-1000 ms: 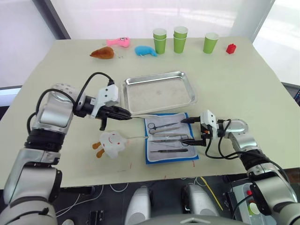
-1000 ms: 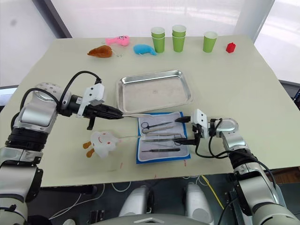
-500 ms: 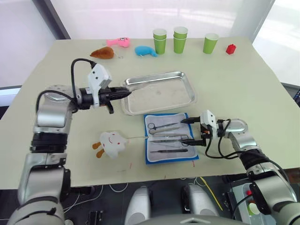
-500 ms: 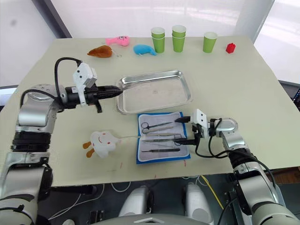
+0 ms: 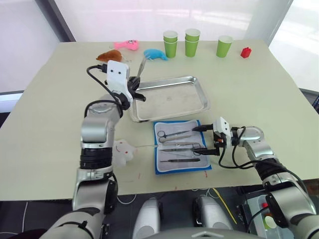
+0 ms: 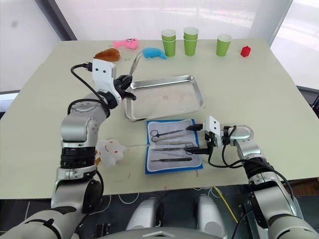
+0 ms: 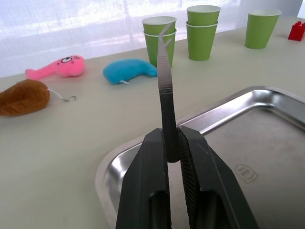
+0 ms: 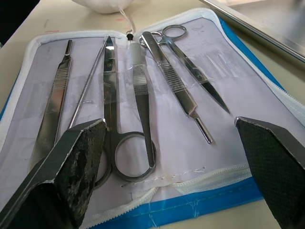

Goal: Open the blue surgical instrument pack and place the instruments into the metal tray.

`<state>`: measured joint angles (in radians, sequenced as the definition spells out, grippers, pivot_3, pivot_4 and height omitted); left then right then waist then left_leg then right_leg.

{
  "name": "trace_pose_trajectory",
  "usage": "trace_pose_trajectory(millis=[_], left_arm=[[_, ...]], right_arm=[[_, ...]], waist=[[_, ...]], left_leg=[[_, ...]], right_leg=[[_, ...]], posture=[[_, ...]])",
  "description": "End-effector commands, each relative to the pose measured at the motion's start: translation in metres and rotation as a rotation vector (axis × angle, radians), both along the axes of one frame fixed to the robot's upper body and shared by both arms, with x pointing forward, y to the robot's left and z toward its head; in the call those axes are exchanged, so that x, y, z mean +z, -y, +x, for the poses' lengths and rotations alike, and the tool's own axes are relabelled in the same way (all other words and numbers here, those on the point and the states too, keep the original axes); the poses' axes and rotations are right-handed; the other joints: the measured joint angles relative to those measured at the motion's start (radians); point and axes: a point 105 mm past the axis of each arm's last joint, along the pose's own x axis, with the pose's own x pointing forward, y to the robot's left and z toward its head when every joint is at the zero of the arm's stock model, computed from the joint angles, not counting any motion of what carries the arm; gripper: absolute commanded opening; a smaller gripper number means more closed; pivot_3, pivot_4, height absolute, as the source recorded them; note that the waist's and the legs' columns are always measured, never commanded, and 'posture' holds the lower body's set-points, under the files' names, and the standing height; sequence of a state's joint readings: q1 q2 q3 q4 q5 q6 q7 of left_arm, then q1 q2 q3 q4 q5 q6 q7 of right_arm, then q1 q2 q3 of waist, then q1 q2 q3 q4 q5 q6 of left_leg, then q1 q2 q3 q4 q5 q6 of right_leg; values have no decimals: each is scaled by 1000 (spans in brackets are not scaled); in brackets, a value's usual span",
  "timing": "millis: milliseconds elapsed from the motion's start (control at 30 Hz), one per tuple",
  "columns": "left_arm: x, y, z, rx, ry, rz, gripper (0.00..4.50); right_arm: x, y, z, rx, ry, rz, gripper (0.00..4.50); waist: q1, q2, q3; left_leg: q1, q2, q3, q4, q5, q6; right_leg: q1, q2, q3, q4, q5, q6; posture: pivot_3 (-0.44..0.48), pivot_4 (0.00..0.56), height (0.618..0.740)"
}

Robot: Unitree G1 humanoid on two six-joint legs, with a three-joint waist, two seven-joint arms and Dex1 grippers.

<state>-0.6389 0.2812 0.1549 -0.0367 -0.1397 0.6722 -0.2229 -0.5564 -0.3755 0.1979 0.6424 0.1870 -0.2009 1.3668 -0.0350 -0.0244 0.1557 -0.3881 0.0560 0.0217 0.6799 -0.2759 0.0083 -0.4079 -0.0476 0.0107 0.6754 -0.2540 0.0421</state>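
Your left tool (image 7: 172,143) is clamped on one slim curved instrument (image 7: 163,71), which stands nearly upright above the far-left corner of the tray (image 5: 192,79). The tray looks bare inside, so this would be the first piece in. Bring the tip down over the tray's floor, well inside the rim, and tilt the piece flat before letting go; dropped upright, it may bounce or tip out over the edge towards the counter (image 5: 259,84). Keep clear of the rim itself, since a knock there could slide the tray.

Your right tool (image 5: 204,138) hangs with its fingers wide apart at the right edge of the pack (image 5: 199,169), which lies open on the counter just in front of the tray. Several instruments (image 8: 143,90) lie side by side in the white lining, among them ring-handled scissors (image 8: 116,119); some seem tucked under clear straps. Hold that tool steady there until the left one has released, then pick a single piece by its handle end.
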Motion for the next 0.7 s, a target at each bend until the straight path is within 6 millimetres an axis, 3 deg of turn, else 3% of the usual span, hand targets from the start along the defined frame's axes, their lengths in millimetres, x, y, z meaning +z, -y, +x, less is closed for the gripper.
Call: trace_pose_trajectory(millis=[33, 267, 433, 700], left_arm=[[-5, 3, -6, 100, 1, -56, 62], [-39, 22, -9, 180, -97, -129, 62], [-59, 24, -10, 267, -150, -137, 62], [-75, 25, -12, 333, -225, -178, 62]], right_arm=[[-46, 6, -24, 48, -160, -146, 4500], [-46, 6, -24, 43, -158, -143, 4500], [-46, 6, -25, 39, -156, -138, 4500], [-46, 6, -24, 34, -153, -138, 4500]], waist=[[1, 0, 0], [2, 0, 0], [2, 0, 0], [1, 0, 0]], left_leg=[[1, 0, 0, -1, 0, 0], [9, -1, 0, -6, 0, 0], [10, -1, 0, -8, 0, 0], [10, -1, 0, -9, 0, 0]], right_leg=[[1, 0, 0, -1, 0, 0], [10, 0, -1, -6, 0, 0], [11, 0, -1, -9, 0, 0], [11, 0, -1, -11, 0, 0]], posture=[[0, 150, 740], [0, 150, 740], [0, 150, 740], [0, 150, 740]])
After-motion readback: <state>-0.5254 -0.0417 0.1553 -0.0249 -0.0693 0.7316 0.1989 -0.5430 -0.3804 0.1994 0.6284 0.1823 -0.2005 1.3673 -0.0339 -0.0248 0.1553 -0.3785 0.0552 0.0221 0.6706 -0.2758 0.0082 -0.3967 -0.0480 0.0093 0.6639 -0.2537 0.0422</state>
